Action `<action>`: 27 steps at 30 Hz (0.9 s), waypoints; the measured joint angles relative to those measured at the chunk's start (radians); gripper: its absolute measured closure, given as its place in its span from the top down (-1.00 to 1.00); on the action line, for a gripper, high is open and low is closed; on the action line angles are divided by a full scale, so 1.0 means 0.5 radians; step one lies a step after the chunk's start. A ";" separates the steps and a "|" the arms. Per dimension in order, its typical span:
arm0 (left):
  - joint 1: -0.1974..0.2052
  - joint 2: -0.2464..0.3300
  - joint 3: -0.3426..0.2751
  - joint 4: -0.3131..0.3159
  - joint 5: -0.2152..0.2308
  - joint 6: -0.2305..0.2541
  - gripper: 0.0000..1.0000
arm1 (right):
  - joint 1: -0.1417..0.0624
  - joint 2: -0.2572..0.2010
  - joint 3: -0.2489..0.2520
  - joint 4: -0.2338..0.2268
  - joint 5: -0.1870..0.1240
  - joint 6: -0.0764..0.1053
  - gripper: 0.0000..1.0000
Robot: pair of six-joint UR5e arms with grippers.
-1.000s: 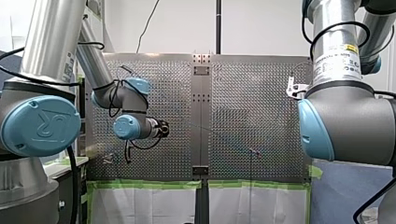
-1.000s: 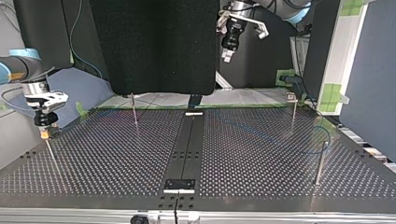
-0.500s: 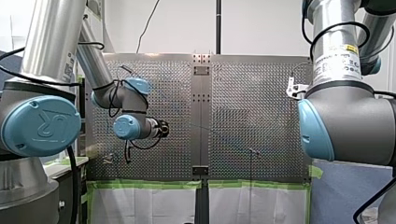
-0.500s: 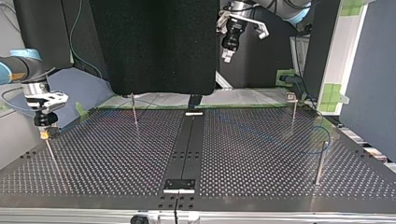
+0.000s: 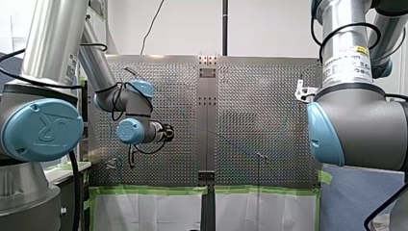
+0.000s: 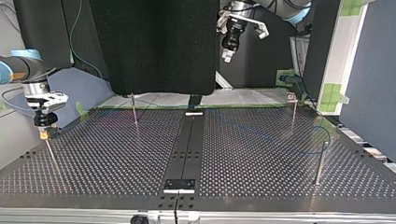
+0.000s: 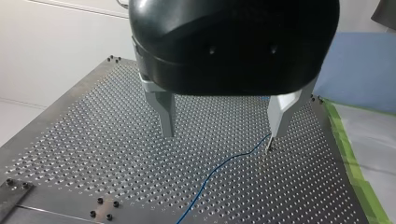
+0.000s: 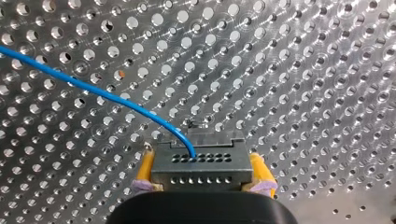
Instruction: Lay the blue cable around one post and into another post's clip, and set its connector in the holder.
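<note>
The right gripper (image 8: 201, 161), at 9 o'clock in the top view, clamps the connector (image 8: 201, 168); the blue cable (image 8: 93, 91) runs out ahead of it; the left gripper (image 7: 221, 134) hangs wide open at 12 o'clock, well apart

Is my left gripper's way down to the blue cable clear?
Probably yes: my left gripper hangs open above the blue cable with nothing between; only what looks like a thin post stands near one finger.
</note>
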 joint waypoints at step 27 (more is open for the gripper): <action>0.004 0.000 0.000 0.000 0.000 0.000 0.96 | 0.004 0.009 -0.001 -0.009 -0.004 -0.014 1.00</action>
